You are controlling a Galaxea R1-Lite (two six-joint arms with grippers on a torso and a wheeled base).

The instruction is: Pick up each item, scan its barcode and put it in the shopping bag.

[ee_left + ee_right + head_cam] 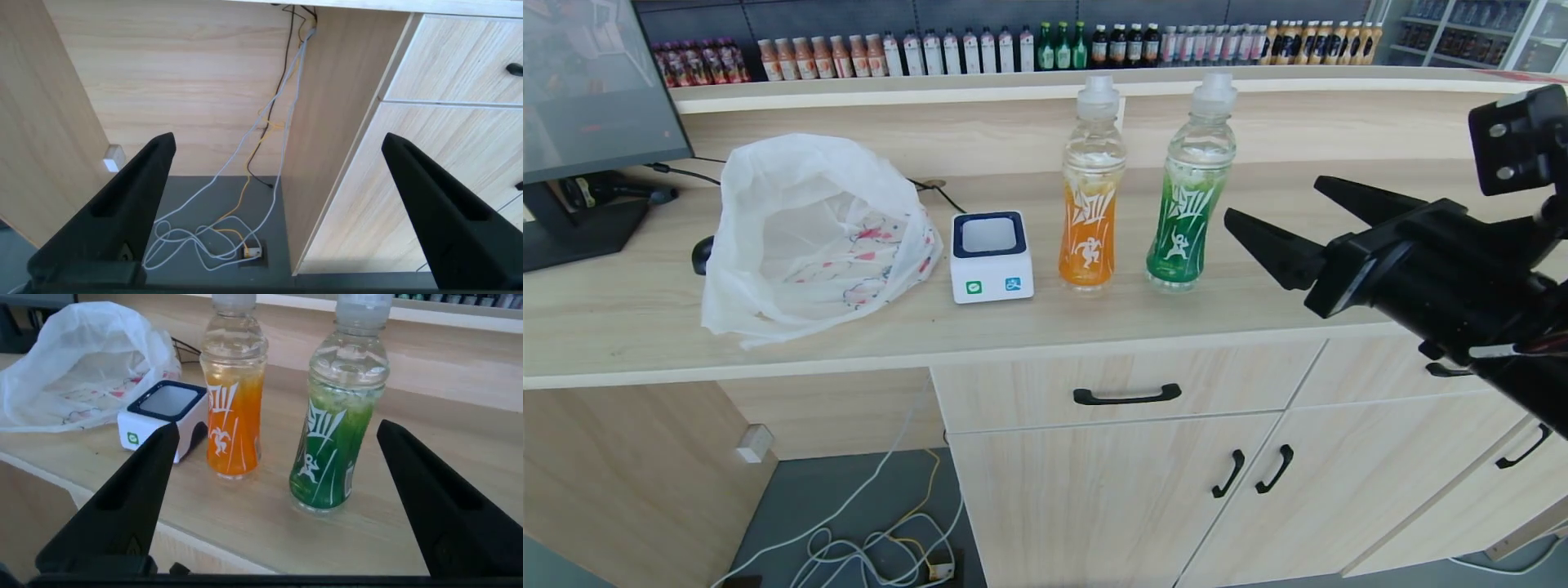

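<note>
Two drink bottles stand upright on the wooden counter (621, 318): an orange bottle (1091, 184) and, to its right, a green bottle (1192, 184). Left of them sits a small white scanner box (991, 256), and further left a white shopping bag (809, 237) lies open. My right gripper (1286, 220) hangs open just right of the green bottle, a short way off, nothing between its fingers. In the right wrist view the green bottle (335, 416) and orange bottle (233, 400) stand ahead between the fingers. My left gripper (278, 204) is open, in front of the counter at about the height of its top.
A monitor (596, 82) on its stand occupies the counter's far left, with a dark mouse (701, 255) beside the bag. Shelves of bottles (1013, 45) line the back. Drawers and cabinet doors (1127, 457) lie below the counter; cables (866, 547) trail on the floor.
</note>
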